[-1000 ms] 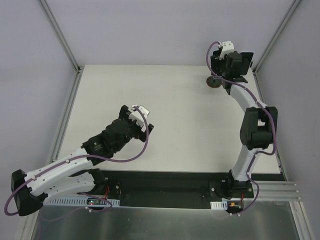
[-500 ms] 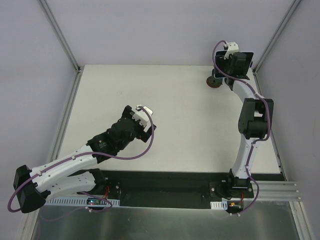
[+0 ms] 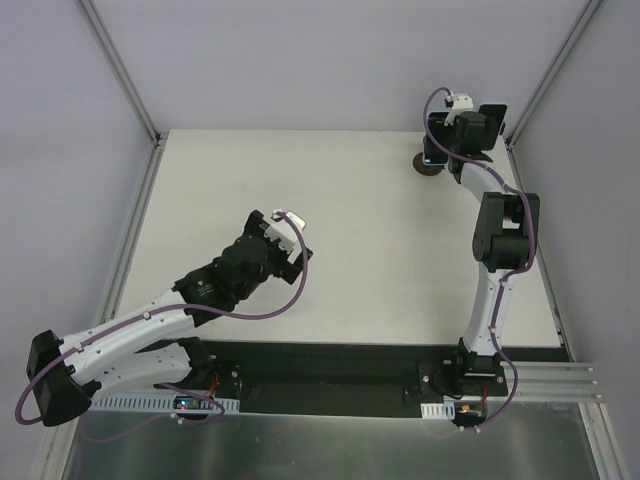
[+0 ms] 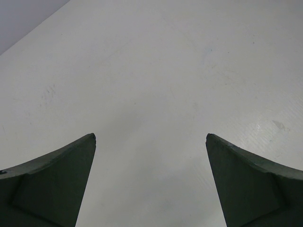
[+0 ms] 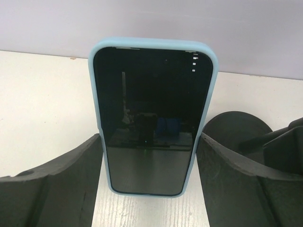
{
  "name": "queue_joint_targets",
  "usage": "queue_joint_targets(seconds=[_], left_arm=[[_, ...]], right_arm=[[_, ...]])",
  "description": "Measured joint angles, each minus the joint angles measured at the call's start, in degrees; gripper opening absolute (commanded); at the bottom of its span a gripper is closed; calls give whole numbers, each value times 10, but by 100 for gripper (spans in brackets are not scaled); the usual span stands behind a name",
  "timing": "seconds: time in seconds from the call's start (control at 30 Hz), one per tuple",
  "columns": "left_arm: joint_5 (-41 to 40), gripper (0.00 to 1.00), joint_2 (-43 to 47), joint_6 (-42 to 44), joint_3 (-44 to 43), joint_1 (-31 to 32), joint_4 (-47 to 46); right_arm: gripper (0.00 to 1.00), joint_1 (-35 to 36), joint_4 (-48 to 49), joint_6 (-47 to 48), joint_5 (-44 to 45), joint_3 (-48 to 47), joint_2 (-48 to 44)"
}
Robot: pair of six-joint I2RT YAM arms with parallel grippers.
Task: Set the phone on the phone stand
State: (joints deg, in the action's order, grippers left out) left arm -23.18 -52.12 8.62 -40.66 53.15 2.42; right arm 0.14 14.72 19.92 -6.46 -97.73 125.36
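The phone (image 5: 150, 113) has a light blue case and a dark screen. It stands upright between the fingers of my right gripper (image 5: 150, 138), which is shut on its lower sides, just above the white table. The phone stand (image 3: 431, 165) is a small dark disc at the table's back right, right beside my right gripper (image 3: 443, 150). Its dark rounded part (image 5: 235, 130) shows to the right of the phone in the right wrist view. My left gripper (image 4: 150, 137) is open and empty over bare table, left of the middle (image 3: 288, 240).
The white table (image 3: 360, 230) is bounded by metal frame rails (image 3: 120, 70) at the back corners and by grey walls. The right arm's elbow (image 3: 503, 235) stretches along the right side. A black base strip (image 3: 330, 375) runs along the near edge.
My right arm has moved down toward the table. My left arm moved a little forward early on, then stayed still.
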Motion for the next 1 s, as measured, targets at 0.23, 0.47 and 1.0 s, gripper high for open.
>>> queue_joint_targets(seconds=[0.23,0.47,1.0], left_arm=[[0,99,3,0,0,0,0],[0,99,11,0,0,0,0],[0,99,24,0,0,0,0]], right_arm=[[15,0,-2,0,4,-4,6],[23,0,-5,1,13,-9,12],[57,1,-9,5,22,-20,18]])
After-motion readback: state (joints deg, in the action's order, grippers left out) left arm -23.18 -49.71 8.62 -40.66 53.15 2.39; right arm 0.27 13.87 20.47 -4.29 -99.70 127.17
